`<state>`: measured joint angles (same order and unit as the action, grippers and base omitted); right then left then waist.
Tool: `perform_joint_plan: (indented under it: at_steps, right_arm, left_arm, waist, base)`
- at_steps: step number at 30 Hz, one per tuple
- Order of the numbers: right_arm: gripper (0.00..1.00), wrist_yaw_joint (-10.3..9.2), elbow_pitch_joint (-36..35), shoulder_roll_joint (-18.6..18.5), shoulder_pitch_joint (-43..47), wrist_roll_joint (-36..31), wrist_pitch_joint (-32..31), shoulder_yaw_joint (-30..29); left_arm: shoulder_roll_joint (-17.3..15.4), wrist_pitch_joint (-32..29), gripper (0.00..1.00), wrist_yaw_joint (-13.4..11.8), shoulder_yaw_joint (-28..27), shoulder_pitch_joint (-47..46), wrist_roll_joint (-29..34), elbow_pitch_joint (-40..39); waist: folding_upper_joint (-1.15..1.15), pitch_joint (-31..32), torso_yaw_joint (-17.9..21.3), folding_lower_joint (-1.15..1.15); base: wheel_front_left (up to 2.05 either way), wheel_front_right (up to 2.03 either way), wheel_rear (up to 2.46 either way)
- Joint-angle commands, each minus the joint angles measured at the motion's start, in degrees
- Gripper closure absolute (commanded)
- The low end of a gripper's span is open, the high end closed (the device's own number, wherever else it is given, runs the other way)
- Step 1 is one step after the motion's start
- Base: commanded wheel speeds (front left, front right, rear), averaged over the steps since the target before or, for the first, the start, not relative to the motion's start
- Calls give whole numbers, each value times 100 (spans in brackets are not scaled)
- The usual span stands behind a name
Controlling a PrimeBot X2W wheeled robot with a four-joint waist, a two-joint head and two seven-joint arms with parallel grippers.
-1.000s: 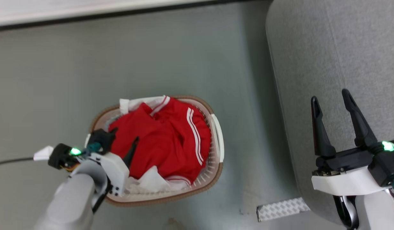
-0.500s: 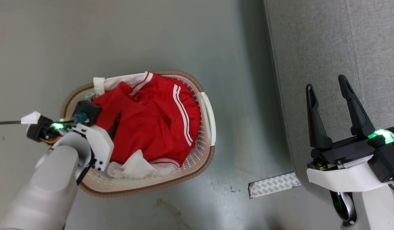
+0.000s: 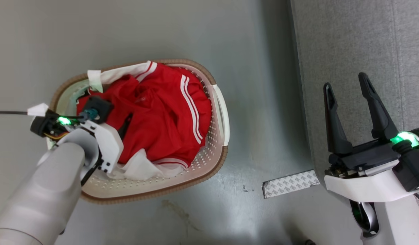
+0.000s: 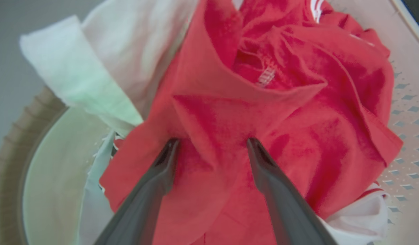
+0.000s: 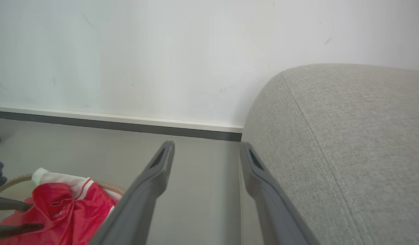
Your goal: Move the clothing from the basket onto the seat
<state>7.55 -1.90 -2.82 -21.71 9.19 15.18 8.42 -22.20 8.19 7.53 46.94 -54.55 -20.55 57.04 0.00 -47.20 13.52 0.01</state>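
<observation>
The clothing [image 3: 162,115], red fabric with white stripes and white trim, lies heaped in the white basket [image 3: 219,112] with its brown rim, standing on the floor. My left gripper [image 3: 117,117] reaches down into the basket's left part. In the left wrist view this gripper [image 4: 213,141] is open, both fingertips pressed into the red clothing [image 4: 298,112] with a raised fold between them. My right gripper [image 3: 345,81] stands open and empty above the left edge of the grey seat [image 3: 366,41]. The right wrist view shows its gripper [image 5: 206,145] beside the seat [image 5: 349,136].
Grey floor surrounds the basket. A white patterned strip [image 3: 291,183] lies on the floor by the seat's near corner. A black cable [image 3: 9,112] trails off left from my left wrist. A white wall with a dark baseboard [image 5: 128,126] runs behind.
The head camera has come closer and lower, so the basket looks larger and higher in the picture. My left gripper has sunk a little further into the red fabric. The right gripper stays open.
</observation>
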Motion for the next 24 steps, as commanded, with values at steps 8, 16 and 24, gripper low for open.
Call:
perform_joint_plan:
  at_steps: [8, 16, 24]
  right_arm:
    - [0, -12, -14, -13, -75, 73, -4, -42]
    - [0, -12, 69, -13, -77, 169, -4, -110]
    - [0, -12, 291, -16, 215, 129, -4, -270]
  left_arm:
    - [-19, 216, 66, -9, 400, -210, -318, 171]
    - [45, 444, 100, -9, 609, -155, -580, 288]
    - [225, 672, 100, -9, 399, 353, -1167, 96]
  waist:
    - [0, -148, 49, -1]
    - [0, 59, 3, -1]
    - [0, 847, -242, -1]
  base:
    - [0, 0, 0]
    - [0, 0, 0]
    - [0, 0, 0]
